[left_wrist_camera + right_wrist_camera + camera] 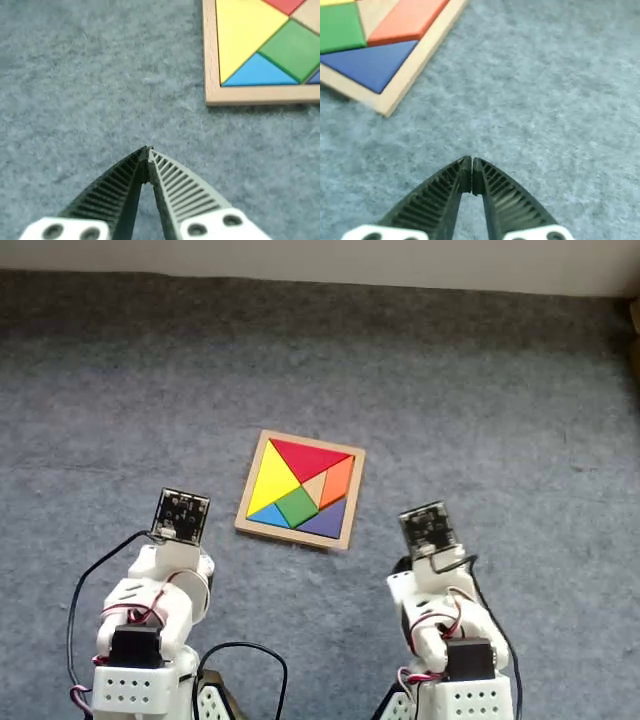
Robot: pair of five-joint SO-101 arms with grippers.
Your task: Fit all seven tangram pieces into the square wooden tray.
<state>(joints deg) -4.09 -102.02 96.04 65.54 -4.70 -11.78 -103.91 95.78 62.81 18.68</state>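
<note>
In the high view, the table [480, 390] wore a grey, carpet-like cover up to a pale strip [320, 258] at its far edge. The square wooden tray [290, 538] lay flat between the left arm [150, 610] and right arm [450, 640], holding six tangram pieces [300, 490], with cover stretching wide around it. In the left wrist view, the left tool [148, 152] was clenched on nothing, near the tray's rim [250, 95]. In the right wrist view, the right tool [471, 162] was likewise clenched and empty, apart from the rim [414, 62].

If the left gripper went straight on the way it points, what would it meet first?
Likely only the grey mat: the left gripper, shut, points past the tray, which lies off to one side.
</note>
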